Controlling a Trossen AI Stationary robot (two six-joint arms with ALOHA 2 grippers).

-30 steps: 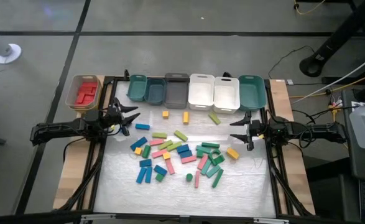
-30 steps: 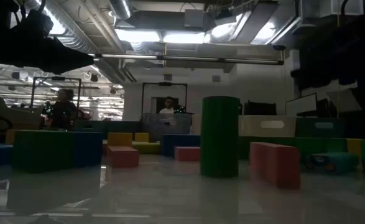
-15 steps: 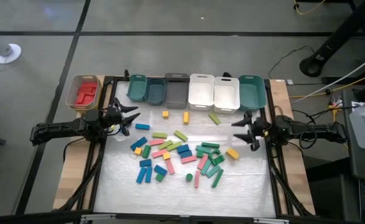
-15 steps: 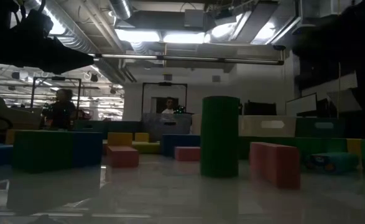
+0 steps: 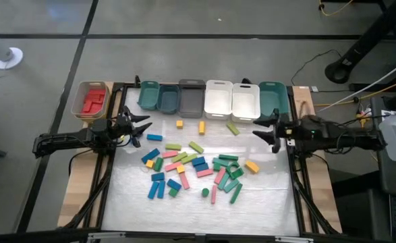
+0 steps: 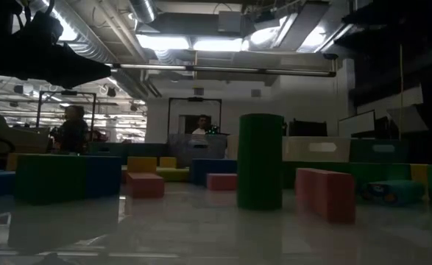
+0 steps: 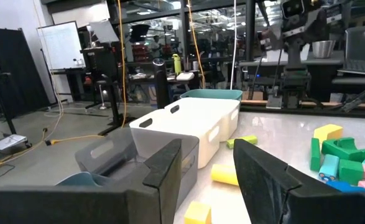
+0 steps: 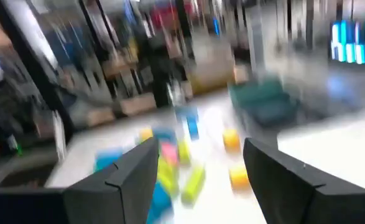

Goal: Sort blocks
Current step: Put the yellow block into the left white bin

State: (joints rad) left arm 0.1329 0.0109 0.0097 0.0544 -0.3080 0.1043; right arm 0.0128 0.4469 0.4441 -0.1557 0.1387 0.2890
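Observation:
Many small blocks (image 5: 192, 169) in blue, green, lime, yellow and pink lie scattered on the white mat at the table's middle, and a few yellow and lime ones (image 5: 201, 126) lie nearer the bins. In the low view a green cylinder (image 6: 260, 160) stands upright on its end. My left gripper (image 5: 141, 129) stands open at the mat's left edge, pointing level toward the blocks, with nothing between its fingers (image 7: 207, 163). My right gripper (image 5: 264, 129) hangs open above the mat's right edge, also empty (image 8: 198, 163).
A row of bins lines the far edge: a tan one (image 5: 92, 100) holding red blocks, then teal (image 5: 148, 94), blue-grey (image 5: 168, 99), grey (image 5: 191, 98), two white (image 5: 218, 99) and a second teal bin (image 5: 272, 100). Bare mat (image 5: 204, 209) lies near the front edge.
My right gripper has risen from the mat's right edge, rolling about its own axis, and now shows closer to the far bins. It stays open and empty. The blocks have not moved.

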